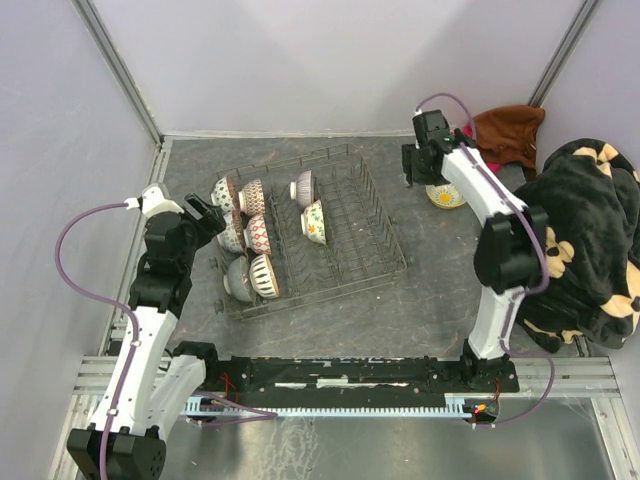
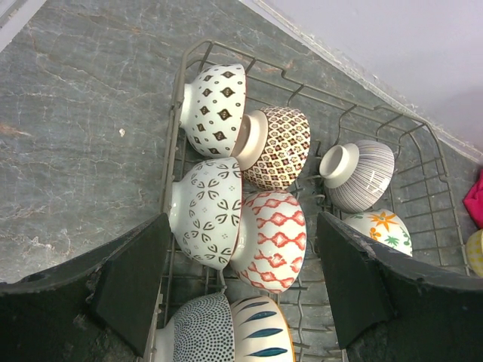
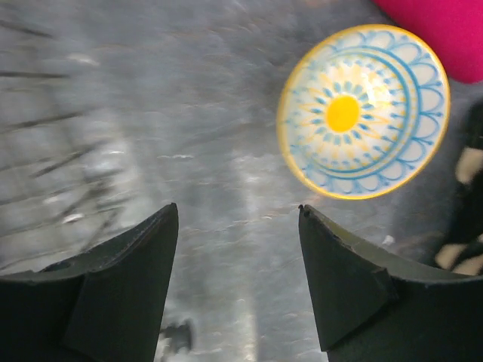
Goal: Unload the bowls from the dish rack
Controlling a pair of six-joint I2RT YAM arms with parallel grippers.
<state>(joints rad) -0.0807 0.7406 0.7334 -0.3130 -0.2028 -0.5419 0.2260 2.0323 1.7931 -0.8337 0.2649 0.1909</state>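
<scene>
Blanket [image 1: 590,235] near yellow bowl [image 3: 362,111], brown cloth [image 1: 510,132] behind

We see a grey, marbled table [image 1: 430,290] carrying the wire dish rack [image 1: 392,262] near its middle. To the right, a yellow-rimmed bowl [image 1: 445,196] sits upright on it, near a brown cloth [image 1: 510,135] and a black blanket [image 1: 590,230] with cream patches.

Dish rack [image 3: 45,162] wires just a blur on your right wrist view's left, pink cloth [image 3: 441,34] cut off top-right, dotted bowl [image 2: 200,332] cropped by your left wrist view's bottom edge

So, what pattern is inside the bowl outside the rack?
Bowl: blue rings, yellow centre; right wrist view.
</scene>
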